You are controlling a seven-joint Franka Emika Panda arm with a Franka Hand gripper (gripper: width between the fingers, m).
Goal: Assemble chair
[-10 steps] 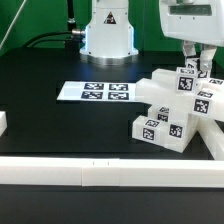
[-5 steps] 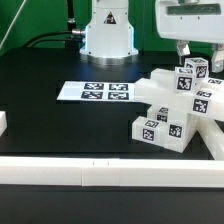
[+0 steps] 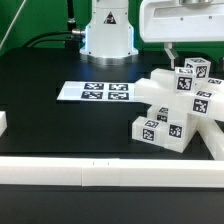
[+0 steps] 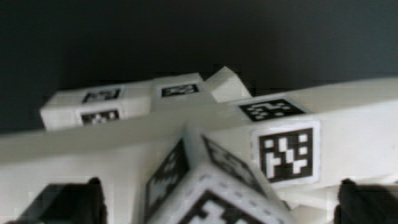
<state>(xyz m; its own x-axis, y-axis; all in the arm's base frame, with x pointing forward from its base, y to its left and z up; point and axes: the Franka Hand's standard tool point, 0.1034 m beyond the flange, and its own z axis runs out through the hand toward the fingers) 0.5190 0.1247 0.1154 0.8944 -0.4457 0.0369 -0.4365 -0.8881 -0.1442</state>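
Black counter (image 3: 60, 125) fills your view, edged by a white rail (image 3: 90, 172) along the near side. On the exterior view's right sits your chair (image 3: 175, 110), a cluster of chunky white tagged blocks resting on the counter, one small cube (image 3: 195, 69) at its top. Flat on the counter to the chair's left lies the marker board (image 3: 95, 92). Your hand (image 3: 190, 55) hangs just above that top cube, fingers (image 4: 71, 200) spread wide on either side, gripping nothing.

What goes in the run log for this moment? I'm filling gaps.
stage: released | gripper: open, above chair | held: nothing | marker board: on table
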